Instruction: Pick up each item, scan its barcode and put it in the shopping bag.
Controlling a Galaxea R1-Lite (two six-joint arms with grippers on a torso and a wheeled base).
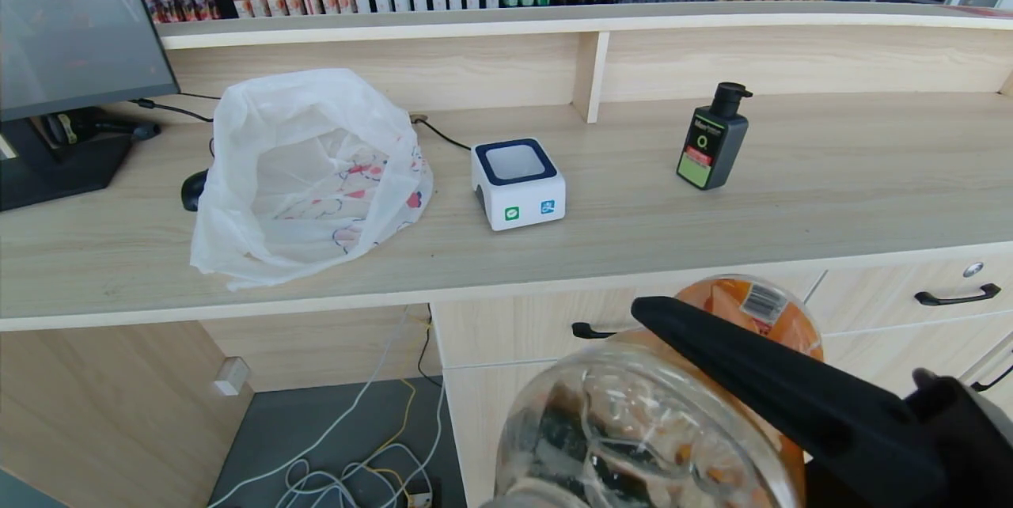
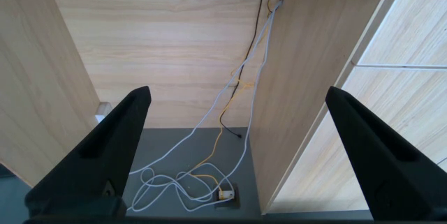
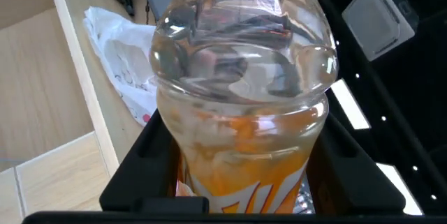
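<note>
A clear, orange-labelled bottle (image 1: 625, 413) is clamped in the right gripper (image 3: 244, 182), low before the counter (image 1: 712, 207) edge and well short of the white scanner (image 1: 518, 183). Its barcode (image 1: 762, 302) should, by judgement, be turned to face the scanner window squarely. The left gripper (image 2: 237, 147) is spread apart, empty, in front of the open space below the counter.

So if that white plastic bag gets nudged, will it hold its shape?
Probably not: the shopping bag looks thin and crumpled, so it would likely fold. It also seems light and may slide on the smooth counter.
</note>
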